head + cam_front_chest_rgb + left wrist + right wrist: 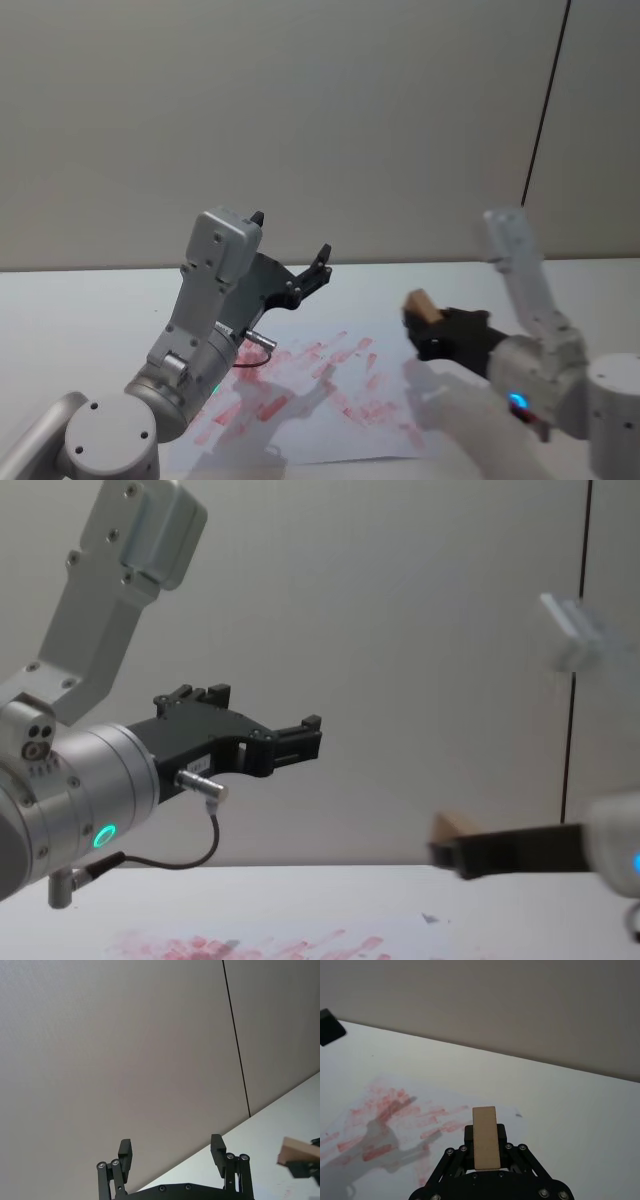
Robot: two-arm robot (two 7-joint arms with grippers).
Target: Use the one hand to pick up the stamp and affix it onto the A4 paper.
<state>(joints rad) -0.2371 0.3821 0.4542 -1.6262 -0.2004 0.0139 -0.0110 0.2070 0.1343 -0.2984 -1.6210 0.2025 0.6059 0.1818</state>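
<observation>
right gripper pinching the stamp, apparently above the A4 paper's right edge, left gripper over it, fingers spread

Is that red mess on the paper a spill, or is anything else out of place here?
No spill: the paper is crowded with smeared, uneven red prints, which looks messy. Otherwise nothing stands out. The right claw holds the wooden block in the air, and the left claw hangs open.

Head looks down, chest looks across, sharing A4 paper
</observation>
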